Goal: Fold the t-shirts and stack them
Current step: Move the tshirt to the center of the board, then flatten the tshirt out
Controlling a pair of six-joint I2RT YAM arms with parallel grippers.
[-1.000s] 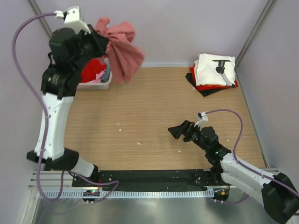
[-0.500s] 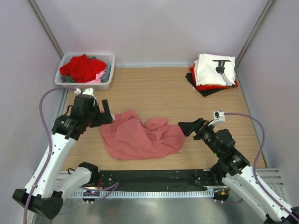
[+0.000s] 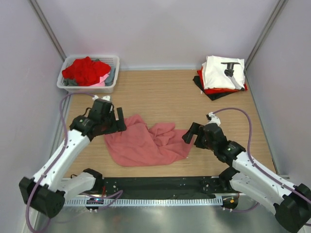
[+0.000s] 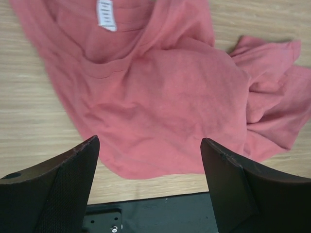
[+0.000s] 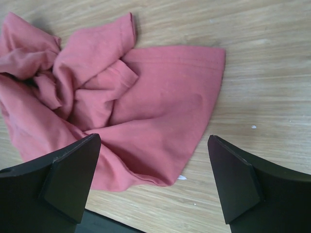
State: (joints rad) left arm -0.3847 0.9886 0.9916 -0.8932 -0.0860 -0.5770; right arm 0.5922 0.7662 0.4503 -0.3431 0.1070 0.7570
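**Both grippers spread wide over the pink tee**

Left gripper (image 3: 115, 121) is wide open and empty. It hovers over the left side of the salmon-pink t-shirt (image 3: 143, 144), with the arm bent at the elbow and reaching in from the left. Right gripper (image 3: 190, 133) is also spread and holding nothing. It sits low by the shirt's right hem, forearm angled in across the table (image 3: 160, 92). The tee lies crumpled mid-table toward the near edge. The folded tees (image 3: 221, 75) are stacked far right, and the basket (image 3: 87, 89) is far left.
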